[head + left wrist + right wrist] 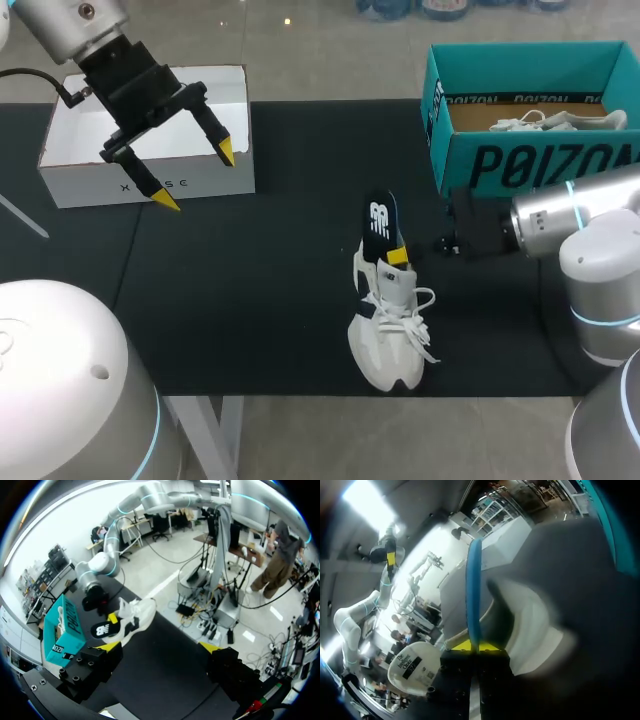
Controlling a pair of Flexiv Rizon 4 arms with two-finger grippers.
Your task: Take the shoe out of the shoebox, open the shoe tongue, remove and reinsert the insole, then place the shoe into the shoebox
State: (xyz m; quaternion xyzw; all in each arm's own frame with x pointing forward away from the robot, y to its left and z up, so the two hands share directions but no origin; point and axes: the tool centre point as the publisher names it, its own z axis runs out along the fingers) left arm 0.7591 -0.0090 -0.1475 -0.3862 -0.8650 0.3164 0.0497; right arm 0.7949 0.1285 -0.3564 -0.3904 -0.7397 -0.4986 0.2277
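My right claw (398, 257) pinches the thin, floppy insole (381, 222), which stands half out of the light, soft shoe (388, 345) lying mid-worktop (250, 300). I judge its heel end the firmest hold. My left claw (196, 176) hangs open.

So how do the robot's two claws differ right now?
The left gripper is open and holds nothing, while the right gripper is shut on the insole. The left gripper hangs raised over the white box, while the right gripper is down low at the shoe, where the insole sticks up out of it. Both have two dark fingers with yellow tips.
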